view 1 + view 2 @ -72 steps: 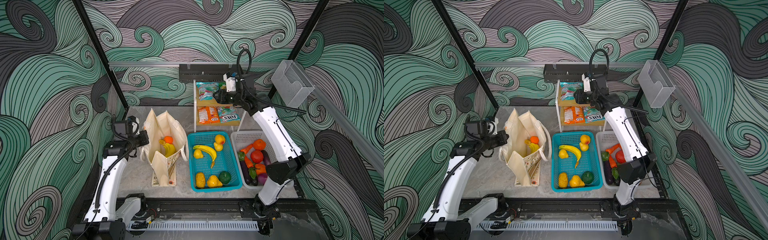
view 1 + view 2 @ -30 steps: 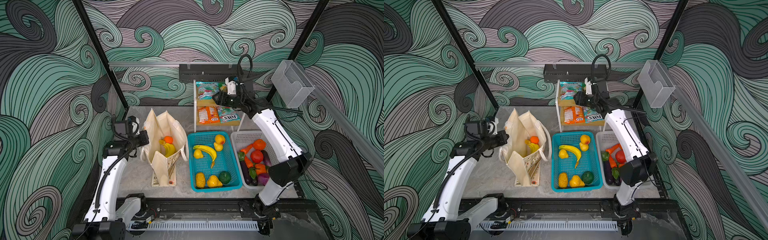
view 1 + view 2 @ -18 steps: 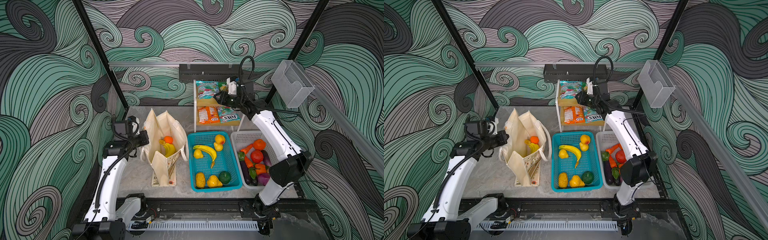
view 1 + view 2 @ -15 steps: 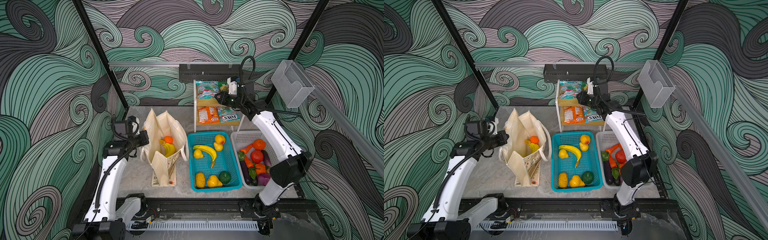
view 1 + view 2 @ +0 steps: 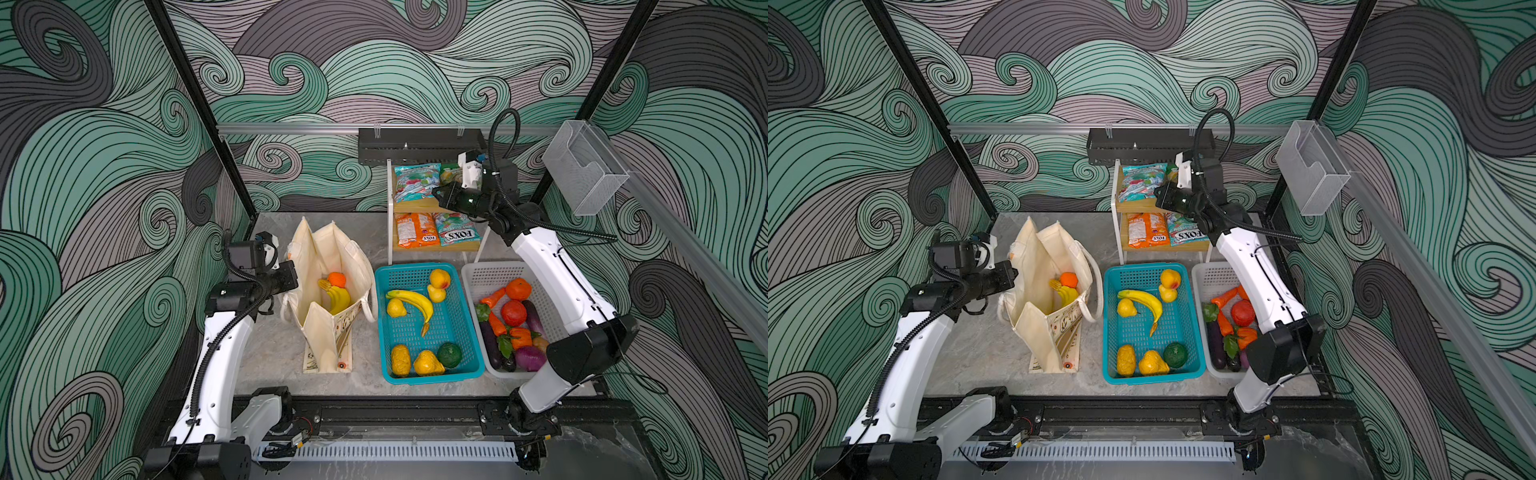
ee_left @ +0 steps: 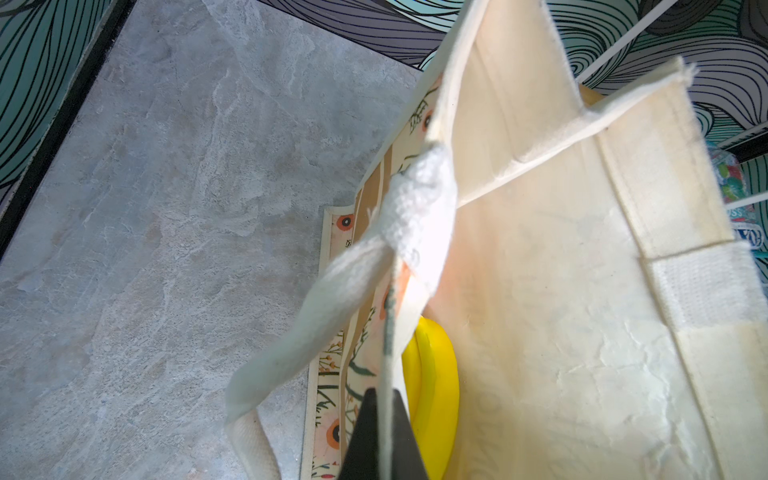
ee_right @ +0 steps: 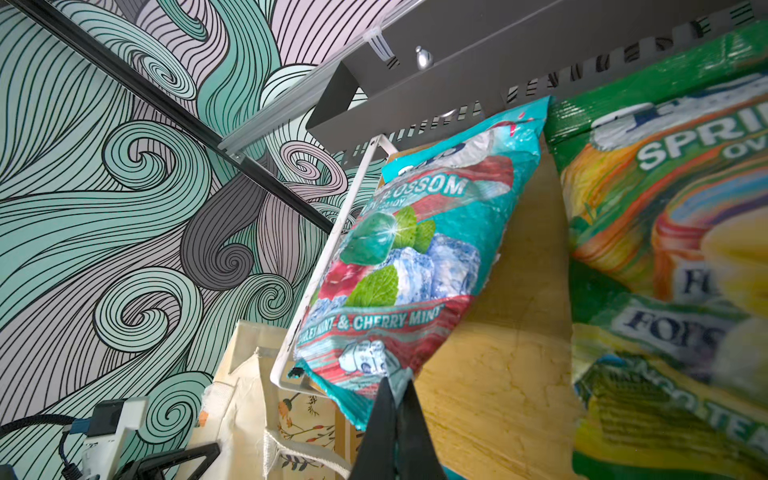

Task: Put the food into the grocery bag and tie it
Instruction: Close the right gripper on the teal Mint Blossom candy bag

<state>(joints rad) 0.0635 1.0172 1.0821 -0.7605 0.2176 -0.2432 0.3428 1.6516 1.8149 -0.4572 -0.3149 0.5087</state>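
In a top view, the grocery bag point(image 5: 322, 332) stands open on the left of the worktop point(image 5: 270, 357). An orange point(image 5: 336, 279) and a banana bunch point(image 5: 340, 298) are inside it. More food sits in the teal basket point(image 5: 428, 379), in the white basket point(image 5: 471, 274) and on the shelf point(image 5: 432, 248) at the far side. So the packing has only begun, and the bag is not tied. The right gripper point(image 5: 437, 194) is up at the top shelf, touching the teal-red packet point(image 5: 415, 183).

In the left wrist view, the left gripper point(image 6: 384, 399) is pressed together on the bag's top edge, just beside the banana bunch.

In the right wrist view, the right gripper point(image 7: 395, 388) pinches the near edge of the teal-red packet. The packet lies on the shelf next to a green-yellow packet point(image 7: 665, 216).
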